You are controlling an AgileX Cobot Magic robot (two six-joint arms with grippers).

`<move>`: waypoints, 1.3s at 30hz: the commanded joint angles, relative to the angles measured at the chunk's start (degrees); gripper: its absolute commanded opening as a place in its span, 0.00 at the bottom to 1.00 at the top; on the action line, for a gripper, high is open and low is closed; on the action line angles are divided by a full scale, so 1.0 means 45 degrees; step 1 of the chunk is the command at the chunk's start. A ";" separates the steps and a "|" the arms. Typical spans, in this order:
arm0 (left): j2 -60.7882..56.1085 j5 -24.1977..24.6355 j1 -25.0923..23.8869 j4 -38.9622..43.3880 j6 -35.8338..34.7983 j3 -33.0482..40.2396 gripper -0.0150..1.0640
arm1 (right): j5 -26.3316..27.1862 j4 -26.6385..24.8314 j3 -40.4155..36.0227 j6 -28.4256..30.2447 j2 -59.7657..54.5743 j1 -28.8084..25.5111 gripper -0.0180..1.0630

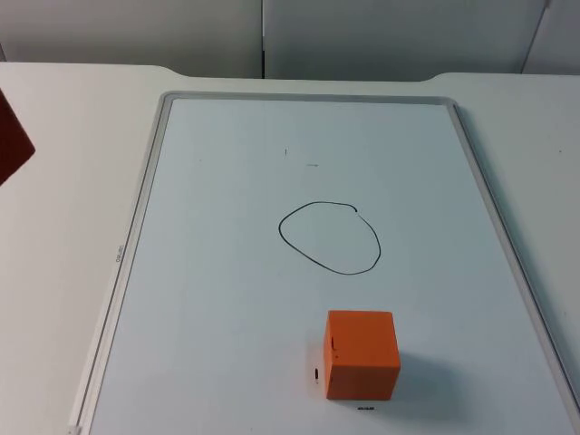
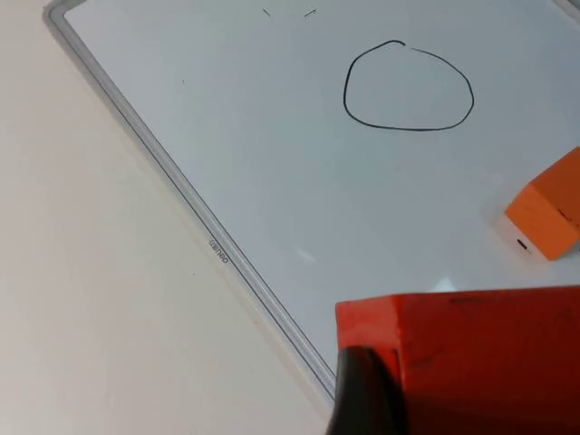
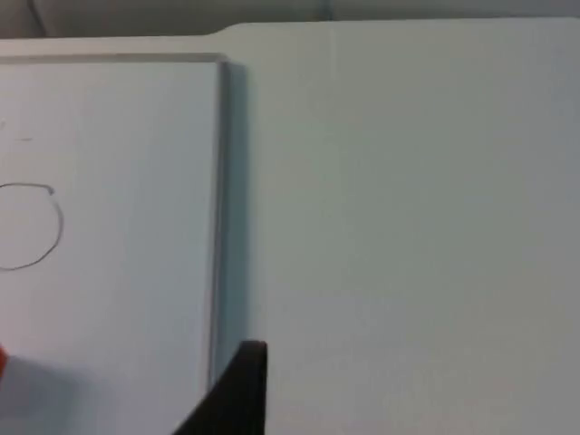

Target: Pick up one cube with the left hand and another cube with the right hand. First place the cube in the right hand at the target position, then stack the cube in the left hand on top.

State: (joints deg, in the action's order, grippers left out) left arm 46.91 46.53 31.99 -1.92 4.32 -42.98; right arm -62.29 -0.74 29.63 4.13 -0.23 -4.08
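Note:
An orange cube (image 1: 361,353) sits on the whiteboard, just in front of a hand-drawn black circle (image 1: 329,237). The left wrist view shows that cube (image 2: 551,210) beside the circle (image 2: 408,86). A red cube (image 2: 471,353) is held in my left gripper (image 2: 462,403), which is shut on it, and a black fingertip (image 2: 361,391) presses its side. From above, this red cube (image 1: 11,140) hangs over the bare table at the far left, outside the board. My right gripper (image 3: 237,394) hovers over the board's right frame, and the circle (image 3: 27,227) lies off to its side.
The whiteboard's grey frame (image 1: 145,181) rises slightly above the white table (image 1: 63,272). A few small pen marks (image 1: 313,165) dot the board behind the circle. The grey partition wall (image 1: 272,36) closes off the far side.

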 commanded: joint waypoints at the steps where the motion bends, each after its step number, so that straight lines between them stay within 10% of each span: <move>1: -0.0089 -0.0387 0.0090 -0.0051 -0.0047 0.0184 0.18 | 0.0203 -0.1124 0.0087 0.1340 0.0051 0.0024 0.94; 12: -0.0089 -0.0849 0.0090 -0.0549 -0.0047 0.0983 0.18 | 0.0327 -0.5744 0.2404 0.7222 -0.4809 0.0079 0.94; 21: -0.0089 -0.0849 0.0090 -0.0549 -0.0047 0.0983 0.18 | 0.0927 -0.7584 0.3669 0.9664 -0.9709 0.1190 0.90; 28: -0.0089 -0.0849 0.0090 -0.0456 -0.0047 0.0978 0.18 | 0.2173 -0.6841 0.3847 0.9721 -1.3201 0.4371 0.86; 39: -0.0089 -0.0849 0.0090 -0.0456 -0.0047 0.0978 0.18 | 0.5735 -0.2027 0.3847 0.7738 -1.8408 1.0614 0.86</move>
State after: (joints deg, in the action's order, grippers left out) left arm 46.81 43.76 31.99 -3.75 4.32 -38.70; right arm -38.69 -12.10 46.48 39.58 -80.92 42.00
